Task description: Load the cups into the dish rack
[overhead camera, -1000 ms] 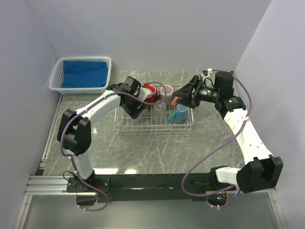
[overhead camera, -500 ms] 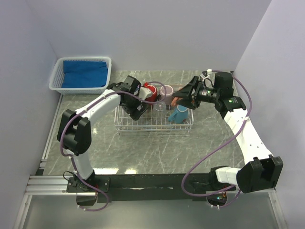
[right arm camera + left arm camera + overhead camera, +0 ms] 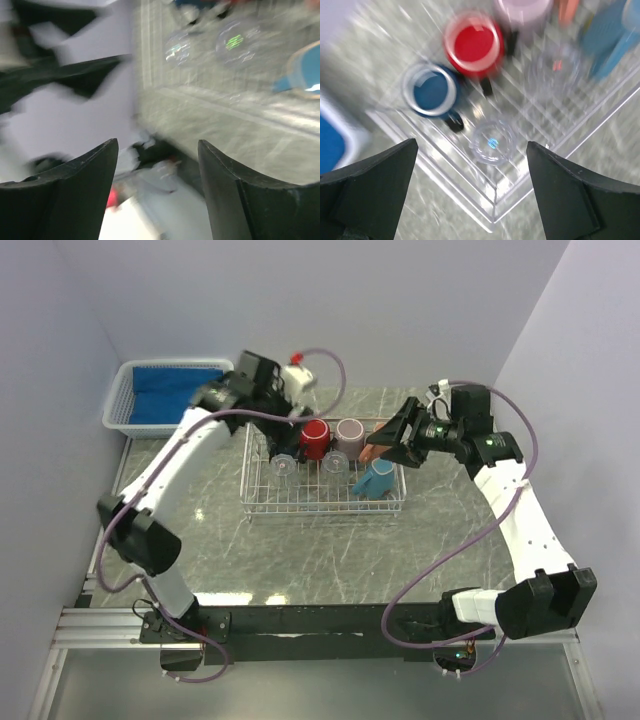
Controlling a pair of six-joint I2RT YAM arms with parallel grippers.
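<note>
Left fingers [image 3: 370, 185] lifted away, spread; dish rack [image 3: 320, 512] holds five mugs [image 3: 314, 432], two glasses [image 3: 492, 142].

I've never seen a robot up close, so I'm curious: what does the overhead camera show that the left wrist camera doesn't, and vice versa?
Only overhead: both whole arms and the right gripper. Only the left wrist: its own open left gripper up close, and the navy mug with its blue inside. Both: the dish rack, red mug, mauve mug and light blue mug.
</note>
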